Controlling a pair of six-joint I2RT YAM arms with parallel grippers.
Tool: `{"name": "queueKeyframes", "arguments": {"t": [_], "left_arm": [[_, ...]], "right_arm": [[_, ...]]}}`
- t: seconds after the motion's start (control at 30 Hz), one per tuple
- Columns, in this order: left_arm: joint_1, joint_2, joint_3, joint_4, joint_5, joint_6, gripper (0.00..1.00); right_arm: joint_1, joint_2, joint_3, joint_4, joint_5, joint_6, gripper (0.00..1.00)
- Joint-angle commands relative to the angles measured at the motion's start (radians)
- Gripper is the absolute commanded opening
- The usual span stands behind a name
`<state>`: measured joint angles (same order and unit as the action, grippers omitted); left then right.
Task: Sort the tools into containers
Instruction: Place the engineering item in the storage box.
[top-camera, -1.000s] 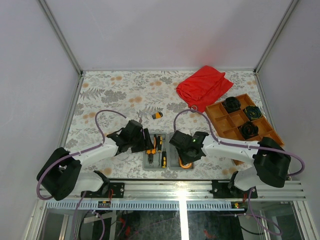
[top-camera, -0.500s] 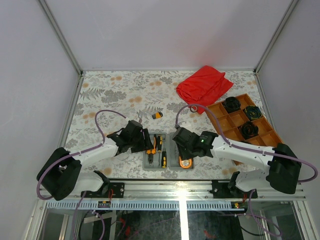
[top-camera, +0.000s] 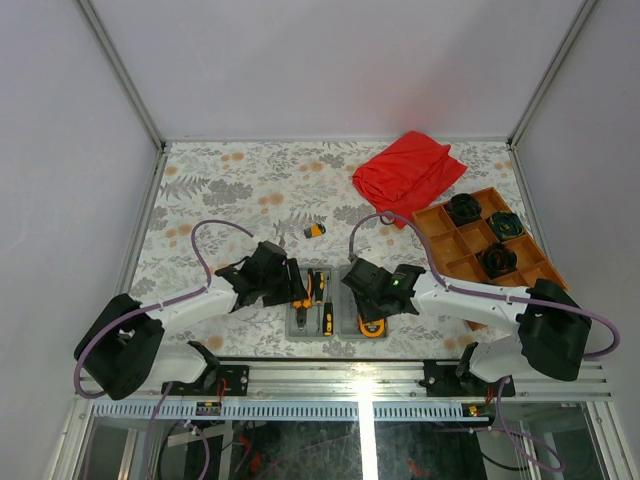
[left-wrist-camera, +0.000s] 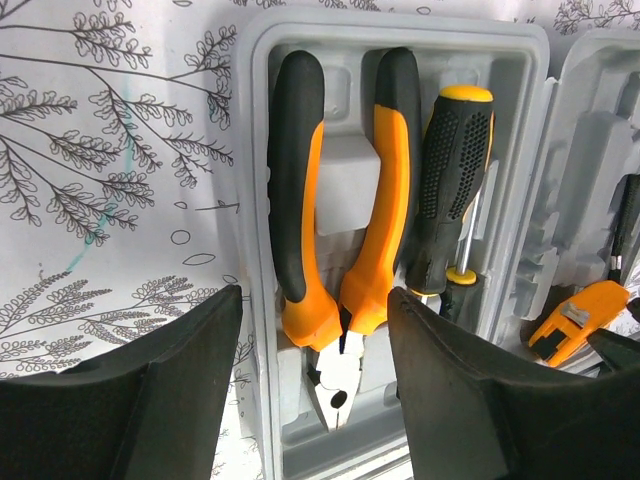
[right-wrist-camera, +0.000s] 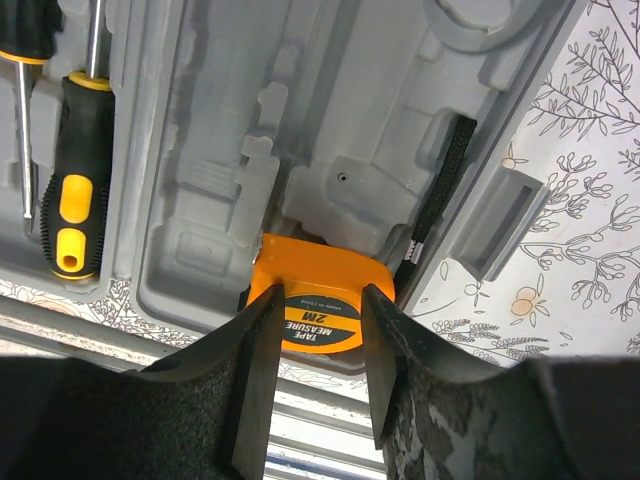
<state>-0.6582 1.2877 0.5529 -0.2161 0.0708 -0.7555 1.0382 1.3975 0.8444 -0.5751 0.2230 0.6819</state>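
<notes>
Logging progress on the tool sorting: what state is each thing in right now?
left gripper: open, straddling the pliers head.
right gripper: part open over the tape measure.
pliers: seated in the left tray.
tape measure: not gripped, at the right tray near edge.
small orange piece: loose on the table.
red cloth: crumpled.

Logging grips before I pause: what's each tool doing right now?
Left tool: open, straddling the pliers, not gripping.
Right tool: part open over the tape measure, not gripping.
</notes>
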Motion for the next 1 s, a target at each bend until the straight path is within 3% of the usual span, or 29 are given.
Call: {"name": "queueKeyframes", "arguments": {"t": [0.0, 0.7, 0.83, 0.97], "left_arm": [[-0.01, 0.015, 0.01, 0.039, -0.018, -0.01, 0.58], [-0.023, 0.031, 0.015, 0.041, -0.022, -0.01, 0.58], [-0.024, 0.017, 0.003, 0.038, -0.023, -0.013, 0.58], [-0.024, -0.001, -0.015, 0.037, -0.024, -0.015, 0.58]], "right_arm": [[-0.007, 0.02, -0.014, 0.003, -0.012, 0.023, 0.42], [-0.007, 0.182, -0.054, -0.004, -0.069, 0.061, 0.4], [-0.007, 0.124, -0.046, 0.015, -0.054, 0.055, 0.39], [-0.006, -0.008, -0.002, 0.027, -0.005, 0.028, 0.47]]}}
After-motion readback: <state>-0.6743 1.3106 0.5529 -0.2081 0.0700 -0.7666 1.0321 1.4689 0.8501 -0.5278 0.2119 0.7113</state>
